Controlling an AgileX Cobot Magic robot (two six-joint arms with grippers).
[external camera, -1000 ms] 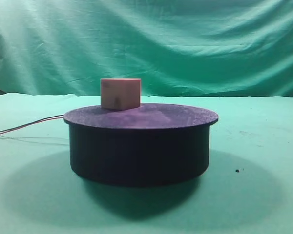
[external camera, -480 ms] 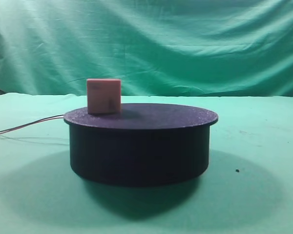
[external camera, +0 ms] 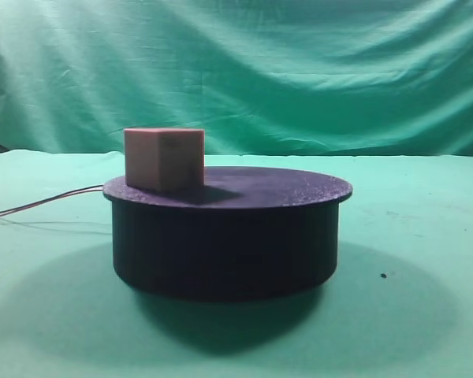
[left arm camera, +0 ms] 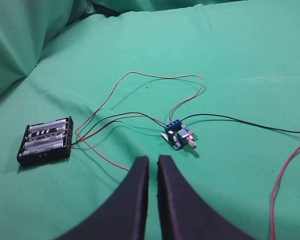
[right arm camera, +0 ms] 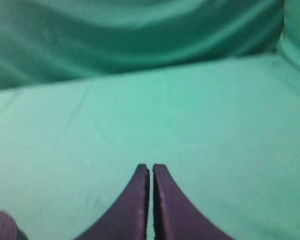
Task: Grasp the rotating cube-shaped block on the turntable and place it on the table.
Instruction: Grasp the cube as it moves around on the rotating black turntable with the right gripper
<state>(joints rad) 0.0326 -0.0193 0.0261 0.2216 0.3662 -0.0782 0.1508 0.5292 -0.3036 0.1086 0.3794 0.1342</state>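
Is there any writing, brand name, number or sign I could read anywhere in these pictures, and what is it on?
None can be read.
Batteries in the black holder: printing on their sides, too small and blurred to read.
Small blue circuit board: any markings too small to make out.
Cube-shaped block: a dark smudge on one face, no legible text.
Turntable, green table and both grippers: no lettering visible.

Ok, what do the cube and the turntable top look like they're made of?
Cube-shaped block: looks like painted wood or dense foam, with matte salmon faces, no glare and faint dark marks. Turntable: probably plastic or painted metal, black with a dull, finely speckled top. Neither can be settled from here.
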